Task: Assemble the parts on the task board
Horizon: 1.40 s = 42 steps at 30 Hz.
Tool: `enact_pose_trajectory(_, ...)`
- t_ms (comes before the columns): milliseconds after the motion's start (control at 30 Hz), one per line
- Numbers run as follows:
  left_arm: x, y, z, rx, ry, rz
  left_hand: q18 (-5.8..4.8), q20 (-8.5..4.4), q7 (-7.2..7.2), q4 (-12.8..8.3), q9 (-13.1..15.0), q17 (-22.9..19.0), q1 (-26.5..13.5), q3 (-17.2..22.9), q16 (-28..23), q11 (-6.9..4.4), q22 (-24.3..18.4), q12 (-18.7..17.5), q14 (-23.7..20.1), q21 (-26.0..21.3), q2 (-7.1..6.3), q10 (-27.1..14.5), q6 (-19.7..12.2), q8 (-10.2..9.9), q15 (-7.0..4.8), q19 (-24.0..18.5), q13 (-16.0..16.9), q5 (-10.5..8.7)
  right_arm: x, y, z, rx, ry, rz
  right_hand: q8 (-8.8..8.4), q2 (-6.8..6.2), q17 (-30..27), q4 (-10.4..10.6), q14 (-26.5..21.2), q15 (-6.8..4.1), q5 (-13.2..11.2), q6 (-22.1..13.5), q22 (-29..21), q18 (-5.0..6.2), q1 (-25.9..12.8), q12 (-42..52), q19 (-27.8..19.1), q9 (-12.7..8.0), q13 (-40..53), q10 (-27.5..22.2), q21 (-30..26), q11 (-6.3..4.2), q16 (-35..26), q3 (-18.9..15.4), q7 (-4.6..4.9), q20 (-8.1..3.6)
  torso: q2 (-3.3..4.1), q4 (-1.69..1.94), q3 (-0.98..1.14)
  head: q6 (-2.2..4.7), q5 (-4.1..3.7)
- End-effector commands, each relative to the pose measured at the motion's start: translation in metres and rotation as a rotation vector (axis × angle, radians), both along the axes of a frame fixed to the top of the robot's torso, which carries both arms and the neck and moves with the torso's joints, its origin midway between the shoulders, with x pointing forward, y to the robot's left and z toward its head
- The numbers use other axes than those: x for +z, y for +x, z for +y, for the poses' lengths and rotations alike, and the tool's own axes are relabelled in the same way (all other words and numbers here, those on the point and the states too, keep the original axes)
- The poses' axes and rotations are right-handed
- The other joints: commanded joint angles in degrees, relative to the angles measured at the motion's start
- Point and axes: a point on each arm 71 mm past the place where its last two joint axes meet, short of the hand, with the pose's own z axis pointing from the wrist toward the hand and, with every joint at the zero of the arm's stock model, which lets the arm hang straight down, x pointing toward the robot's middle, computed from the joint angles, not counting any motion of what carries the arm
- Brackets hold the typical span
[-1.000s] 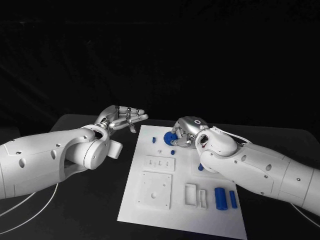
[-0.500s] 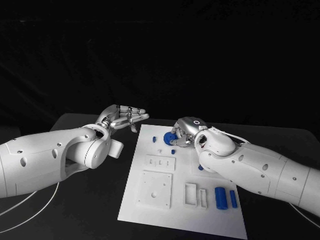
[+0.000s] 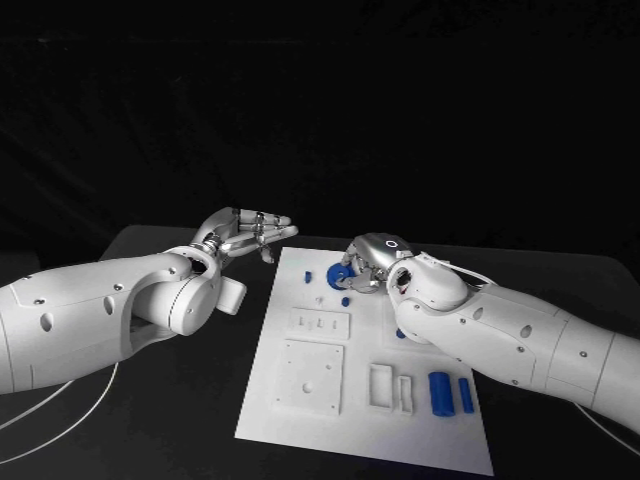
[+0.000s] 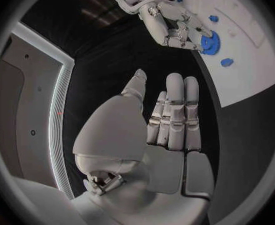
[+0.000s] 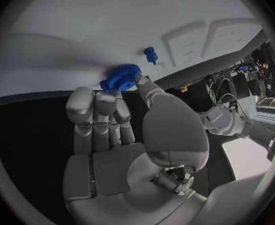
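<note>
The right hand [image 3: 366,257] is hovering over the far end of the white task board [image 3: 313,425], and its fingertips [image 5: 139,80] are closed on a blue gear [image 3: 339,273]. The right wrist view is showing the gear [image 5: 120,78] pinched between the thumb tip and the other fingers, with the gear's toothed edge sitting right at the board's far rim, where white is meeting the black table [image 3: 162,400]. In the left wrist view the same hand [image 4: 175,27] is reaching down onto the gear [image 4: 209,41].

Just beside the held gear, a little nearer the robot, a small blue peg [image 3: 345,302] is standing on the board (it is also appearing past the fingertips in the right wrist view [image 5: 150,54]). Another small blue piece [image 3: 310,279] is sitting on the gear's other side, toward the left hand. Under the right forearm, a blue piece [image 3: 401,334] is peeking out, mostly hidden. Well back from the hand, toward the robot, a blue cylinder [image 3: 440,394] and a thinner blue bar [image 3: 466,397] are lying side by side, next to two white slotted blocks [image 3: 392,388].

The left hand [image 3: 244,232] is hanging off the board, across from the right hand, holding nothing; its fingers [image 4: 175,115] are lying straight and close together, with the thumb set apart.
</note>
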Motion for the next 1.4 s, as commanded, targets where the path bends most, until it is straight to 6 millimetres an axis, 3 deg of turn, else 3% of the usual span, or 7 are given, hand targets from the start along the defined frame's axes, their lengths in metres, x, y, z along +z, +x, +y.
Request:
enact_pose_trajectory(33, 0.002, 0.000, -0.002, -0.018, -0.005, -0.001, 0.11, -0.01, -0.04, 0.4, 0.0, 0.0, 0.1, 0.0, 0.2, -0.05, -0.1, 0.2, 0.0, 0.2, -0.43, -0.4, -0.3, 0.1, 0.05, -0.3, 0.1, -0.03, -0.004, -0.001, 0.000, 0.004, -0.005, 0.027, -0.19, -0.37, -0.1, 1.0, 0.0, 0.40, -0.8, -0.2, -0.1, 0.59, -0.9, -0.3, 3.6, 0.1, -0.1, -0.2, -0.2, 0.07, -0.4, -0.4, -0.28, 0.35, -0.06, -0.13, -0.03, -0.12, -0.08)
enact_pose_trajectory(200, 0.002, 0.000, -0.001, -0.019, 0.000, -0.002, 0.09, -0.08, -0.12, 0.2, 0.0, 0.0, 0.2, 0.0, 0.2, -0.11, -0.1, 0.2, 0.0, 0.3, -0.35, -0.5, -0.3, 0.1, -0.03, -0.3, 0.1, 4.04, -0.005, 0.000, -0.003, -0.008, 0.006, 0.046, -0.14, -1.49, 0.2, 7.1, 0.0, 0.24, -5.3, -0.4, -0.1, 0.55, -5.8, -0.4, 3.6, 0.2, -0.2, -0.3, 0.0, -0.03, -0.2, 2.1, -0.45, 0.16, -0.03, -0.13, -0.01, -0.57, -0.05)
enact_pose_trajectory(433, 0.001, 0.000, 0.000, -0.019, 0.003, -0.002, 0.09, -0.06, -0.10, -0.1, 0.0, 0.0, 0.0, -0.3, 0.2, -0.09, -0.1, 0.2, 0.0, 0.4, -0.17, -0.4, -0.3, 0.1, 0.00, -0.3, 0.1, 3.85, -0.005, 0.000, -0.008, -0.016, 0.011, 0.057, -0.13, -2.25, 0.7, 7.3, 0.1, 0.17, -5.2, -0.5, -0.1, 0.31, -6.4, -0.4, 3.6, 0.1, 0.0, -0.1, 0.1, -0.06, -0.2, 2.8, -0.45, -0.06, -0.03, -0.07, 0.07, -0.66, -0.21)
enact_pose_trajectory(600, 0.002, 0.000, 0.001, -0.022, 0.007, -0.004, 0.07, -0.24, -0.16, -2.0, 0.0, 0.0, 1.0, 0.2, 0.2, -0.14, -0.1, 0.2, -0.1, 0.6, 0.78, -0.4, -0.2, 0.1, -0.16, -0.4, 0.1, 13.19, -0.005, -0.001, -0.013, -0.019, 0.011, 0.067, -0.17, -2.22, 0.9, 8.0, 0.1, 0.12, -5.2, -0.3, -0.2, 0.26, -6.3, -0.2, 3.7, 0.1, 0.2, 0.0, 0.3, -0.10, -0.3, 3.0, -0.49, -0.12, -0.06, -0.35, -0.02, -0.85, -0.48)
enact_pose_trajectory(1133, 0.002, 0.002, 0.005, -0.014, 0.011, -0.007, 0.09, -0.16, -0.12, -2.8, 0.0, 0.0, 0.0, -0.4, 0.2, -0.12, -0.2, 0.2, -0.1, 0.7, 0.83, -0.5, -0.3, 0.1, -0.10, -0.5, 0.1, 10.05, 0.001, -0.004, -0.038, -0.043, 0.059, 0.030, -0.12, -2.54, 1.3, 8.1, 0.2, 0.08, -5.2, 0.0, -0.2, 0.25, -5.8, 0.1, 3.7, 0.1, 0.5, 0.4, 0.5, -0.18, -0.2, 2.6, -0.60, -0.15, -0.04, -0.27, 0.14, -0.38, -0.80)
enact_pose_trajectory(1300, 0.002, 0.004, 0.011, 0.000, 0.014, -0.014, 0.07, -0.15, -0.17, -2.8, 0.0, 0.0, 0.0, -0.4, 0.2, -0.15, -0.2, 0.2, -0.1, 0.7, 0.85, -0.3, -0.2, 0.1, -0.11, -0.6, 0.1, 9.76, 0.016, -0.007, -0.059, -0.042, 0.140, -0.005, -0.17, -2.88, 1.5, 7.0, 0.2, 0.09, -5.2, -0.1, -0.1, 0.21, -4.3, 0.2, 3.7, 0.0, 0.6, 0.5, 0.7, -0.16, -0.2, 2.4, -0.52, -0.15, -0.23, -0.63, 0.15, 0.29, -0.99)
enact_pose_trajectory(1400, 0.002, 0.007, 0.017, 0.010, 0.017, -0.017, 0.06, -0.18, -0.19, -2.8, 0.0, 0.0, 0.0, -0.4, 0.2, -0.21, -0.2, 0.2, -0.1, 0.7, 0.96, 0.0, 0.0, 0.1, -0.15, -0.6, 0.1, 9.65, 0.027, -0.007, -0.077, 0.002, 0.214, 0.001, -0.18, -2.09, 1.0, 4.9, 0.0, 0.34, -5.1, -0.4, -0.1, 0.13, -1.7, 0.0, 3.5, 0.0, 0.5, 0.3, 0.7, 0.11, -0.8, 2.1, -0.18, 0.15, -0.49, -1.42, 0.34, 0.50, -0.72)
